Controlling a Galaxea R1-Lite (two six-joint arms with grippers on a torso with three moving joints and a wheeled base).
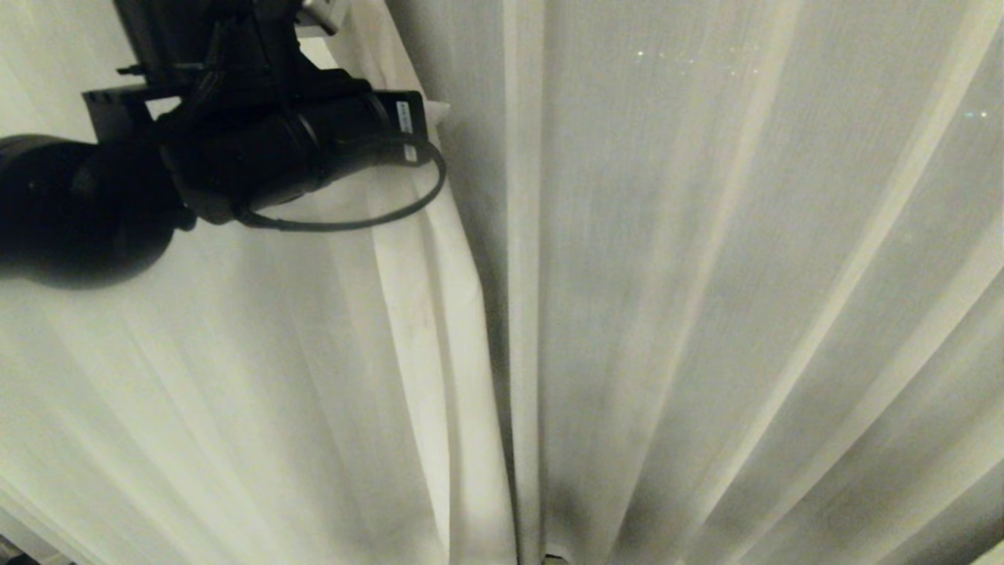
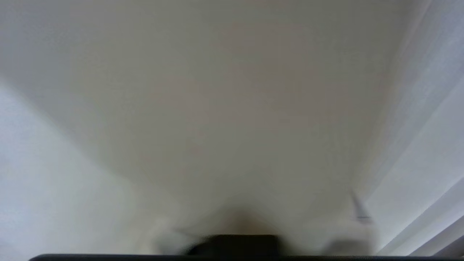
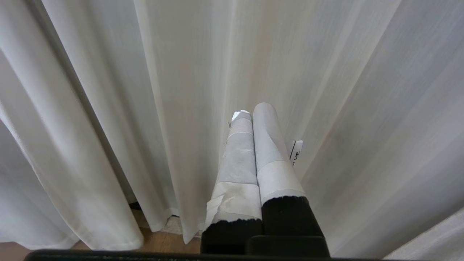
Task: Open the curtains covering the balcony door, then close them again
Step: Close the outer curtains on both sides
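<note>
**Curtains Drawn, Left Arm High Against the Fabric**

The curtains (image 1: 706, 314) filled the head view from edge to edge, two cream panels whose hemmed edges met in a dark vertical seam near the middle. No glass or frame showed between them.

The left arm (image 1: 259, 149) reached in from the upper left of that view, dark and bulky, with a cable looping below the wrist. The left gripper (image 1: 325, 12) sat at the end of the wrist, against the left panel close to the seam, mostly hidden behind the wrist. Its own camera saw only blurred pale cloth pressed close (nothing of the fingers was readable), so how wide it stood could not be told.

The right gripper (image 3: 250, 112) appeared only in its wrist view, pointed at the folds. Its two tape-wrapped fingers (image 3: 268, 145) lay pressed together with nothing between them. Beneath the hems a strip of wooden floor (image 3: 163, 243) showed.
</note>
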